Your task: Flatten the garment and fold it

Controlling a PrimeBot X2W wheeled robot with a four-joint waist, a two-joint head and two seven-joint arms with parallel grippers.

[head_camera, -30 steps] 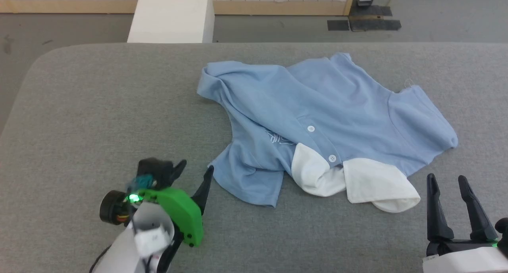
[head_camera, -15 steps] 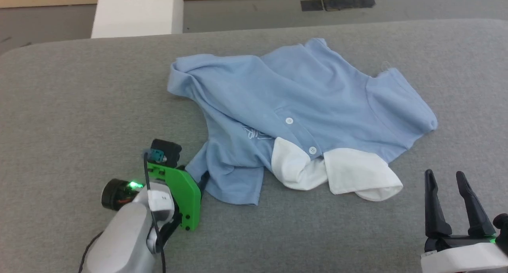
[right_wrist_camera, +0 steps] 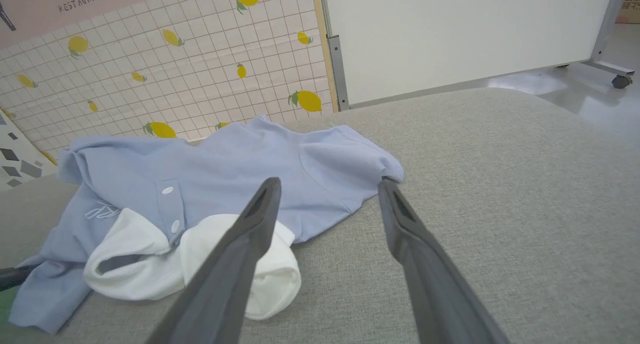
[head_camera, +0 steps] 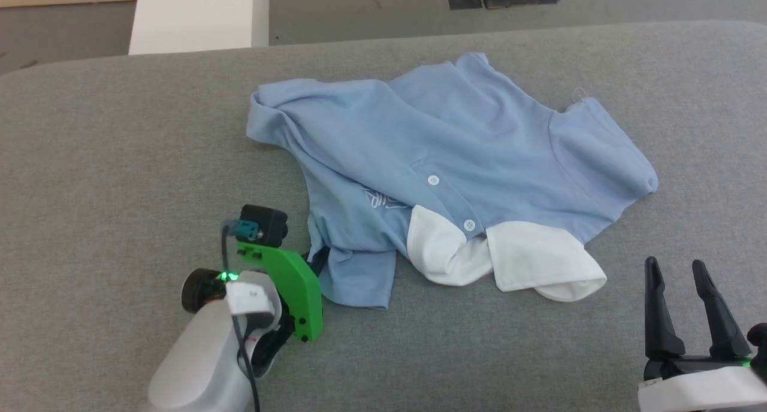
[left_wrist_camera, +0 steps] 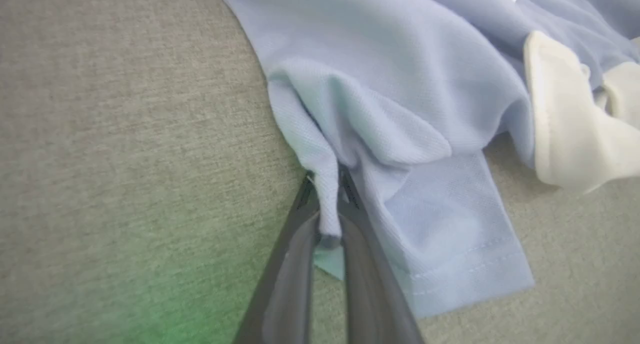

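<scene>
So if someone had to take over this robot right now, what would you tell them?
Left gripper: shut on a fold at the garment's near-left edge.
Right gripper: open, holding nothing, apart from the garment.
Garment: crumpled on the grey table, white collar towards the robot.
Done: one edge gripped.
To do: flatten it, then fold it.

Bright, even light, soft shadows; wrist views blur close up
</scene>
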